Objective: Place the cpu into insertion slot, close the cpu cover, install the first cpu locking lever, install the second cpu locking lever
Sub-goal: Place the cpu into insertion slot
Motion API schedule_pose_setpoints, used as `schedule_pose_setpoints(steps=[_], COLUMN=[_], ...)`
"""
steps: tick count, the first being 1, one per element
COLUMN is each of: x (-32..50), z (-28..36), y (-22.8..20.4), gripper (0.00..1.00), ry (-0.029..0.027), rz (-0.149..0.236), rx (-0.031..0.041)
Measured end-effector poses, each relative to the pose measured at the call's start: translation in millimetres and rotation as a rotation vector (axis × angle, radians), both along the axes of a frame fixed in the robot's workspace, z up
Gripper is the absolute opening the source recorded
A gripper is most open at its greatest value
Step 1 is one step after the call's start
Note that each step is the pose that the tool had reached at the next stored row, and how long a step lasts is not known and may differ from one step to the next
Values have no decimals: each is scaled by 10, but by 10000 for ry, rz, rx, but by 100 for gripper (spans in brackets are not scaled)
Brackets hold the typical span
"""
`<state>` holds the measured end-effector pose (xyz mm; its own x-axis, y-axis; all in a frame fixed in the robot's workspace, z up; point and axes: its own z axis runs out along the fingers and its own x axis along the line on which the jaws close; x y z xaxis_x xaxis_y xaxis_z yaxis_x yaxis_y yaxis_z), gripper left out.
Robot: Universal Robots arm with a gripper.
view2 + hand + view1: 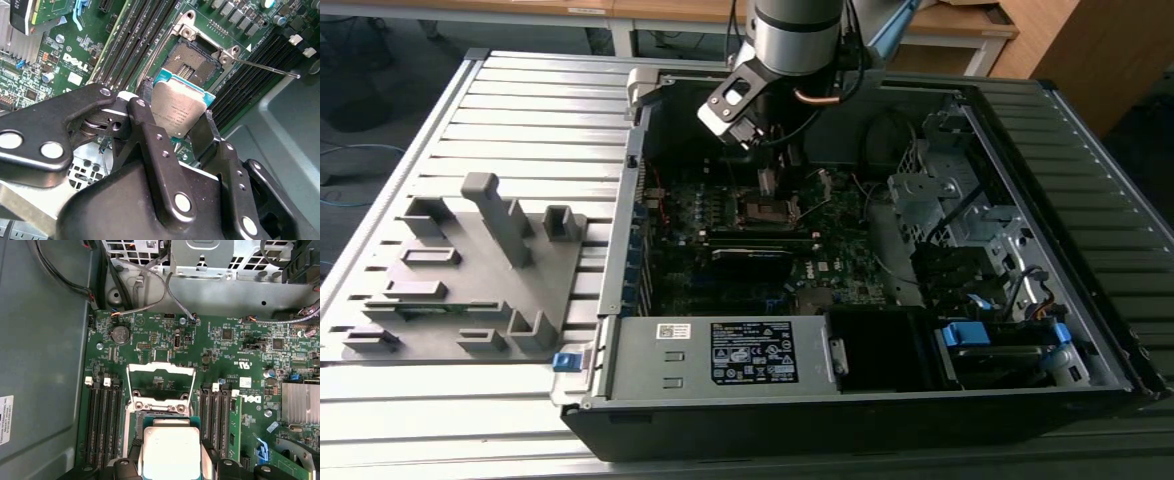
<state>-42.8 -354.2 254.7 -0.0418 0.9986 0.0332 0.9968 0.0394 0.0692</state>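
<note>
My gripper is shut on the cpu, a silver-topped square chip with a teal edge, pinched by two opposite sides between black fingers. The chip hangs tilted just above the insertion slot, whose dark pin field lies bare. In the first wrist view the cpu covers part of the insertion slot, and the cpu cover stands swung up beyond it. A thin locking lever juts out from the socket corner. In the exterior view the gripper hovers over the slot inside the case.
Long black memory slots flank the socket on both sides. A finned heat sink and cables lie nearby. The case holds a drive cage and power supply. A grey fixture sits on the table at the exterior view's left.
</note>
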Motion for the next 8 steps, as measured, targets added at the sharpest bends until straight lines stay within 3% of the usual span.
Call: schedule_pose_setpoints(steps=[3,8], x=[0,-1], z=[-2,-3], y=[0,0], gripper=[54,54], ry=[-2,46], rz=[-1,-2], rx=[3,3])
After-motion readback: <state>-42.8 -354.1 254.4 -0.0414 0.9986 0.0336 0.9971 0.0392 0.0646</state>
